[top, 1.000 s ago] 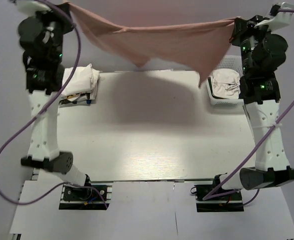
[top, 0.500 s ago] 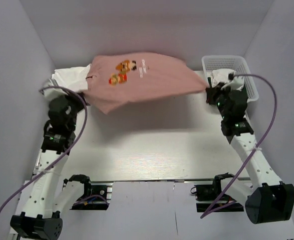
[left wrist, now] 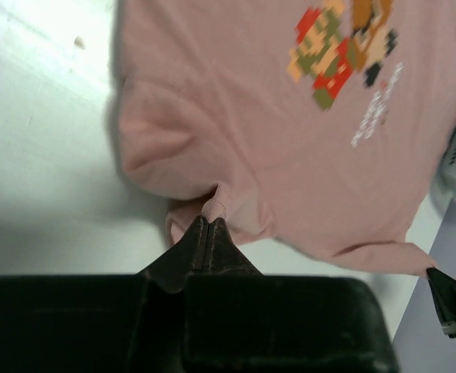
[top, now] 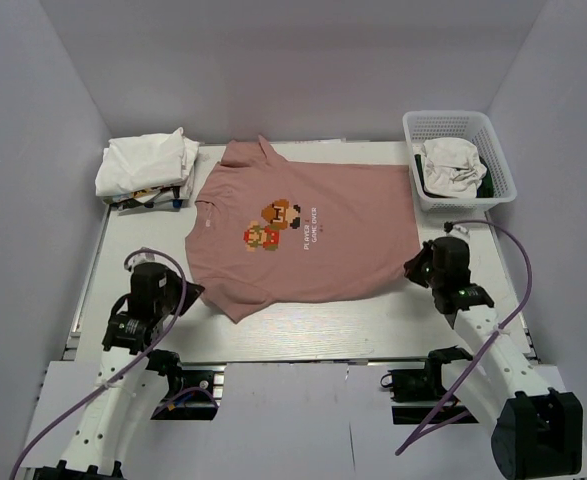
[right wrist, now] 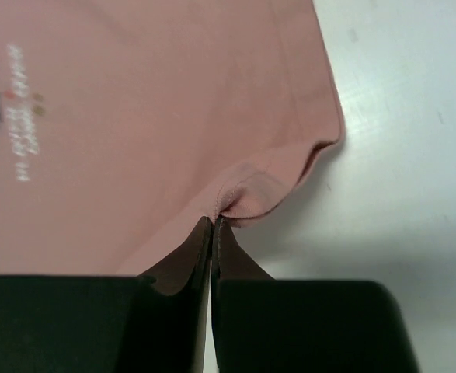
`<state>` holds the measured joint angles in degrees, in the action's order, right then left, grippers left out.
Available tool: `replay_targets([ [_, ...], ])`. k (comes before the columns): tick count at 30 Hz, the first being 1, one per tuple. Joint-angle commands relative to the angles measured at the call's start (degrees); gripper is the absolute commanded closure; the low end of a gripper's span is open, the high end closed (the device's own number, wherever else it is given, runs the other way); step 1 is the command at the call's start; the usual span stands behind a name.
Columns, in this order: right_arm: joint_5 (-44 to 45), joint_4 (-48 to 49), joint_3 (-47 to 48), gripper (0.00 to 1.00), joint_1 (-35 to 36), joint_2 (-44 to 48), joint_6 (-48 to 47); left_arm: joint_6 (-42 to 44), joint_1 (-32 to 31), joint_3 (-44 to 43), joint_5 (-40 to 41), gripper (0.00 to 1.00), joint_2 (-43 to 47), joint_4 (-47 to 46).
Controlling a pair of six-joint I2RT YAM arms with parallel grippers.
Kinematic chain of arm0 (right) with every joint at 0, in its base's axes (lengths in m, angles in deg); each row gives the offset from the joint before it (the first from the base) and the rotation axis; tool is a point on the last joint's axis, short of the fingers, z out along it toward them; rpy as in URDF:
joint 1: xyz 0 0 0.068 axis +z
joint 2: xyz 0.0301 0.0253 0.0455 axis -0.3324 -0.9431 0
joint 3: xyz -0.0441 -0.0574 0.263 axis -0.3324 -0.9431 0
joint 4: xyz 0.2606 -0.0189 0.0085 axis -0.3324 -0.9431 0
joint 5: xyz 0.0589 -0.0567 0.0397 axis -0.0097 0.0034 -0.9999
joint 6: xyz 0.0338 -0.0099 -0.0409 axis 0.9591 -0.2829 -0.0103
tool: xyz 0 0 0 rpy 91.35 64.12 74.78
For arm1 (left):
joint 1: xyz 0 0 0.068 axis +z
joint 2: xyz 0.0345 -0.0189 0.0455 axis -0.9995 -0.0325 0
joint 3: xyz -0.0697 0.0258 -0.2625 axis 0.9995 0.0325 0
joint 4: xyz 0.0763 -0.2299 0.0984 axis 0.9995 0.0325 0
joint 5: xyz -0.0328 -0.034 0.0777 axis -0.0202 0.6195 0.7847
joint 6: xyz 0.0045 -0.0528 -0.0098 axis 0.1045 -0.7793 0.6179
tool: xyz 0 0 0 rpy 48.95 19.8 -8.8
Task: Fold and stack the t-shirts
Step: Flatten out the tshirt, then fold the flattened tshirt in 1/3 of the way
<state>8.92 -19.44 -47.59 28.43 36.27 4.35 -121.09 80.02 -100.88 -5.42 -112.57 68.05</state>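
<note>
Left gripper (left wrist: 208, 224): jaws shut tight, a small pucker of pink cloth nipped between the tips. Right gripper (right wrist: 214, 221): same, jaws closed on a little bunched fold at the cloth's edge.

Both hold the pink t-shirt (top: 313, 235). Left has its near-left corner, right its near-right corner. Both wrists sit low at the table (top: 303, 325). The shirt lies spread on the tabletop, print side up, mostly flat. The cloth rucks up slightly at each pinch, and the near-left corner is curled under.

Chest print: two blocky pixel figures in red, brown, green and tan. Small white lettering sits beside them. In the top view it appears to read "PLAYER 1 / GAME OVER". It is too blurred in the wrist views to confirm.

White tees (top: 145, 165): a folded pile at the far-left corner, just beside the pink shirt's edge, with something dark showing beneath it. White mesh basket (top: 458, 122) stands at the far-right corner, with a crumpled white cloth (top: 451, 165) inside.
</note>
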Motion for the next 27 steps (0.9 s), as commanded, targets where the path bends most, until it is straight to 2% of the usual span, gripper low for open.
replay_targets([
  [1,3.5,-7.6,-2.4,1.0,-0.3,2.1,2.6,-0.1,-0.1,-0.9,-3.8,1.0,-0.9,7.7],
  [4,3.6,-8.8,-4.6,1.0,-0.2,3.7,3.0,1.0,-0.8,0.2,-8.9,1.0,-2.4,7.7],
  [7,3.9,-9.1,-4.9,1.0,-0.3,3.8,2.7,1.0,-0.8,-0.3,-7.6,1.0,-3.8,7.4],
  [14,5.4,-5.4,-2.5,1.0,-0.3,0.9,2.1,2.3,-0.8,-3.4,-9.7,1.0,-8.4,-4.6],
  [21,6.5,-3.1,4.7,1.0,-0.3,-7.8,0.8,5.4,-0.8,-12.5,-8.1,1.0,-21.2,-12.9],
  [27,8.6,-3.6,9.9,1.0,-0.6,-13.3,1.5,6.5,-0.2,-21.1,-5.1,1.0,-32.4,-14.9],
])
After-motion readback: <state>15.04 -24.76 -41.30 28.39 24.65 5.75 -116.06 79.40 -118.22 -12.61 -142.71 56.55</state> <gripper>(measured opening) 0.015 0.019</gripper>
